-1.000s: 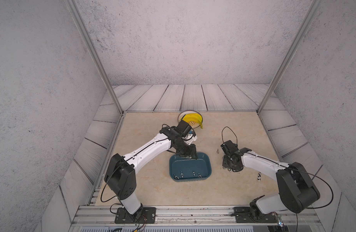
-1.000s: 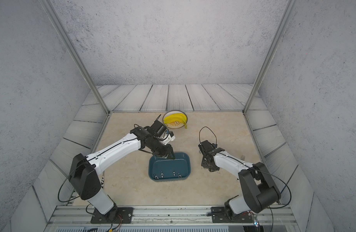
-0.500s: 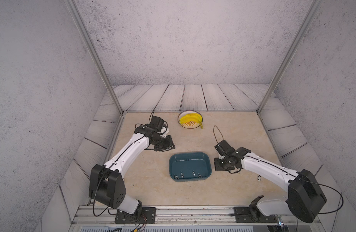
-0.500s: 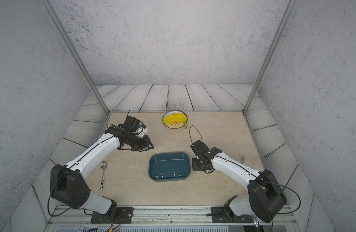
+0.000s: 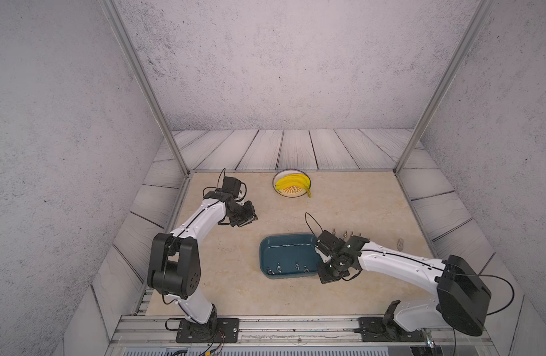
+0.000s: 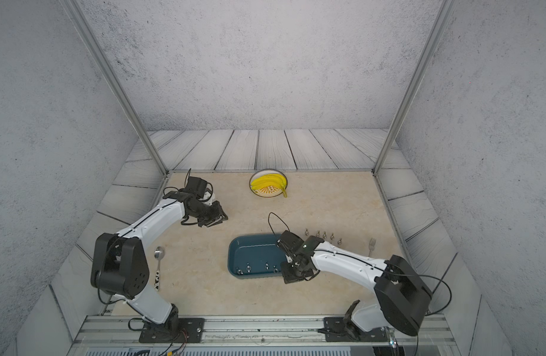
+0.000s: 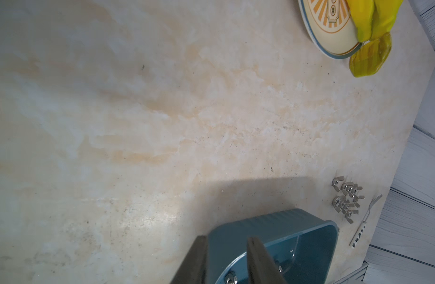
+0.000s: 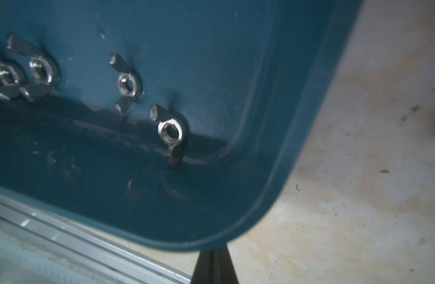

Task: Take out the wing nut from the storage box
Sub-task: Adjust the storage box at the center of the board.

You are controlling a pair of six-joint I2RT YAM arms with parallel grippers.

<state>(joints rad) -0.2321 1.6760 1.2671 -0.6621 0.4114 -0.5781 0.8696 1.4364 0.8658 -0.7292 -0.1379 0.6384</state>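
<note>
Right jaws have swung from the worktop beside the storage box (image 5: 287,250) to its near right corner. They are now pressed together, empty, just outside the rim. Left jaws have pulled well back from the box, part spread, holding nothing. Nearest wing nut (image 8: 162,127) lies inside that corner; looks like a return for the next pick.

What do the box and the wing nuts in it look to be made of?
Box: probably plastic, teal, smooth semi-gloss; moulded rounded corners, soft reflections on its wall. Wing nuts: metal, perhaps plated or stainless steel; bright silvery, sharp highlights.
</note>
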